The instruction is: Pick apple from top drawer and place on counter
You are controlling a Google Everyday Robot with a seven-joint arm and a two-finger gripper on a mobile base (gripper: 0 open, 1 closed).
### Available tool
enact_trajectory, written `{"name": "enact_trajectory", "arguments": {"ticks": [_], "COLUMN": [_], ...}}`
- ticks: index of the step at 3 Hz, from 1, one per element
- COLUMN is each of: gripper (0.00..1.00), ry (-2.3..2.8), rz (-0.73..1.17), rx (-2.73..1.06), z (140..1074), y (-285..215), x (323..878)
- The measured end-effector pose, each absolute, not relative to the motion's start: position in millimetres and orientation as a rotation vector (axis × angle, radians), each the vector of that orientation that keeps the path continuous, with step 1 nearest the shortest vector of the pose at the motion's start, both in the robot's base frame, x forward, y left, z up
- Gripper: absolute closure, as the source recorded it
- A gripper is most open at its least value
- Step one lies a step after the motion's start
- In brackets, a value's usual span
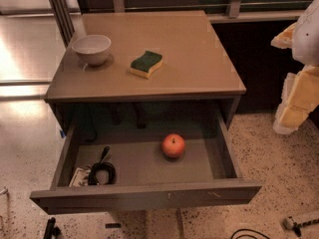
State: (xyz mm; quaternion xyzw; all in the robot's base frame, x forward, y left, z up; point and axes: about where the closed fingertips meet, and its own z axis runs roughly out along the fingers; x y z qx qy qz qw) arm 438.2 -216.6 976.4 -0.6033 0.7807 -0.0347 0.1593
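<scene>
Counter (199, 59) is sitting above the top drawer (149, 197), which is standing pulled open, while the gripper (299, 96) is hovering at the right edge, open and empty, and the apple (173, 146) is lying right of the drawer's centre.

The hand (300, 83), right of the top drawer (144, 195) and higher than it, is cut off by the right edge; only white and yellow parts show. The drawer's back lies in shadow under the table (199, 68), and the dark shapes (139, 116) there cannot be made out. In the drawer's front left corner, a black cable (102, 172) covers part of a pale flat item (79, 177) too small to identify. Below the drawer's front, the bottom edge cuts off a dark object (50, 228) at left and a dark cord (244, 233) at right. The right edge cuts off a pale object (299, 222).
</scene>
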Motion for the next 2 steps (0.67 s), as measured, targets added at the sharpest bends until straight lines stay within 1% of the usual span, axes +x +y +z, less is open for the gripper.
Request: {"name": "enact_trajectory", "arguments": {"ticks": [1,2], "gripper": [0.0,0.15], "ry": [2.231,2.231], "rz": [-0.099,-0.099], "rx": [-1.724,-1.724], "z": [976.4,976.4], "y": [-216.6,-216.6], "x": [438.2,438.2]}}
